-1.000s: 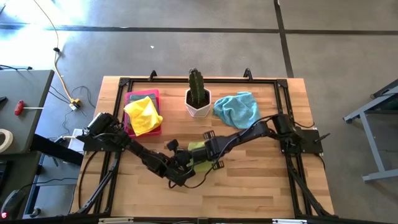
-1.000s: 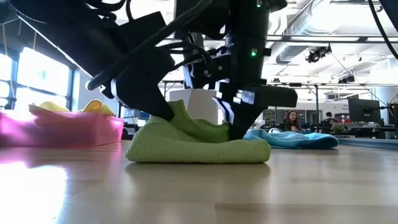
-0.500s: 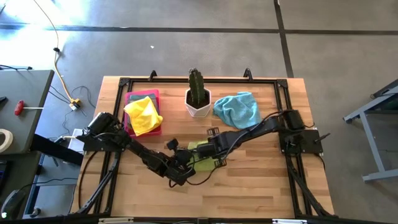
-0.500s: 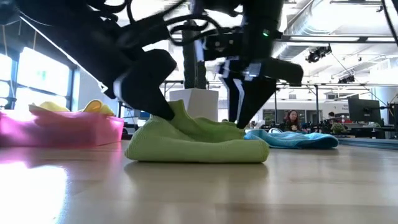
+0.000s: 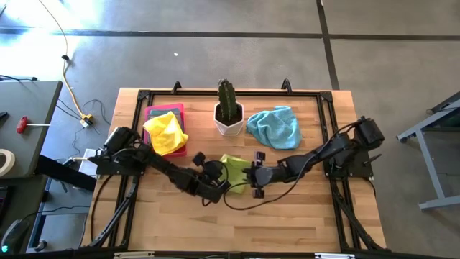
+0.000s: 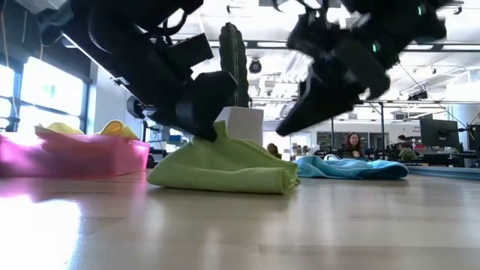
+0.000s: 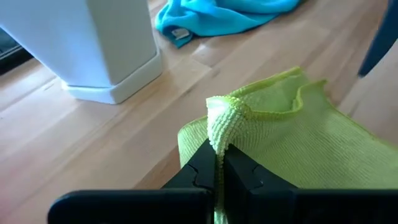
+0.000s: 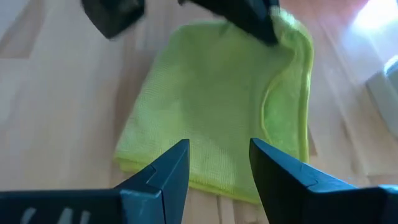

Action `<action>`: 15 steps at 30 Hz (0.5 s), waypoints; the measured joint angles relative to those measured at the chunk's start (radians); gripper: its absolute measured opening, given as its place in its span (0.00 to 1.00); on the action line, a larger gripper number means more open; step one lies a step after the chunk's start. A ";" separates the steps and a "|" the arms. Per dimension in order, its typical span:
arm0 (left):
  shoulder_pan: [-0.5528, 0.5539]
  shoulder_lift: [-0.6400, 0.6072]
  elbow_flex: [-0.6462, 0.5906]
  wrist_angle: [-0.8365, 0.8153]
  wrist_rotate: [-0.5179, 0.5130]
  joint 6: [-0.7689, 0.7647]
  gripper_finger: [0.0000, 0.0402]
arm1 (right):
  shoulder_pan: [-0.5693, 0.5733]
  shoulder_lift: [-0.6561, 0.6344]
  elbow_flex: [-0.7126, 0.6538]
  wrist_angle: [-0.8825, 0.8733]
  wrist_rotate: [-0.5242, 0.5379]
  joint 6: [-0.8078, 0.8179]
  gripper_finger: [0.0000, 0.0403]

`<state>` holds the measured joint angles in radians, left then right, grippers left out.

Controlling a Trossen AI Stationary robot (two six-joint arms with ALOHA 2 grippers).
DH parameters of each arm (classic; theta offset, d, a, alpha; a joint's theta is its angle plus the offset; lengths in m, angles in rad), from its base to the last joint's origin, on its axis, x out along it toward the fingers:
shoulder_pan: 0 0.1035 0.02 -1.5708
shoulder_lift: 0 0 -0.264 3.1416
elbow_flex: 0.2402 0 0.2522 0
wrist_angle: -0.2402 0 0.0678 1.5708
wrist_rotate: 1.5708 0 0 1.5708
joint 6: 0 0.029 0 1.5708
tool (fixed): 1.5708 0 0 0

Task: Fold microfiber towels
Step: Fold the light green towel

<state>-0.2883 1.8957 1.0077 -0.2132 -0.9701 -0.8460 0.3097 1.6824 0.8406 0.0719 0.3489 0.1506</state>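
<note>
A lime green towel (image 5: pixel 236 170) lies folded on the middle of the table, and also shows in the low view (image 6: pixel 225 169). My left gripper (image 5: pixel 221 185) is at its left side, shut on a bunched bit of it. My right gripper (image 5: pixel 251 177) hangs open and empty just above the towel's right side (image 8: pixel 211 106), its fingers (image 8: pixel 168 171) clear of the cloth. A light blue towel (image 5: pixel 274 126) lies crumpled at the far right. A yellow towel (image 5: pixel 167 133) lies in the pink tray (image 5: pixel 151 111). My left gripper pinches a bunched-up fold of the green towel (image 7: pixel 222 121) between its two shut fingers, at the towel's left edge. The fingers slant down from the table's left. The pinched bit stands up as a small peak (image 6: pixel 219 133), and the rest of the towel lies on the table.
A white pot with a cactus (image 5: pixel 229 115) stands just beyond the green towel. The pink tray is at the far left, the blue towel at the far right. Bare wood lies along the near edge. People sit far off in the room (image 6: pixel 351 142).
My right gripper has lifted off the green towel. My left gripper has gone a little toward the far edge with its pinch of cloth. The towel has shifted with it and now lies lower and flatter at its right end.
</note>
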 joint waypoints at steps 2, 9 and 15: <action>0.011 0.000 0.000 0.000 0.001 -0.008 0.00 | -0.014 0.013 -0.045 0.076 0.009 0.025 0.40; 0.065 0.000 0.000 0.004 0.099 -0.001 0.01 | -0.050 0.017 -0.153 0.248 0.094 0.037 0.40; 0.114 0.004 0.000 0.014 0.167 0.029 0.15 | -0.062 0.036 -0.171 0.285 0.076 0.077 0.40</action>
<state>-0.1745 1.8999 1.0073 -0.1992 -0.8030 -0.8168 0.2478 1.7185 0.6694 0.3570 0.4253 0.2279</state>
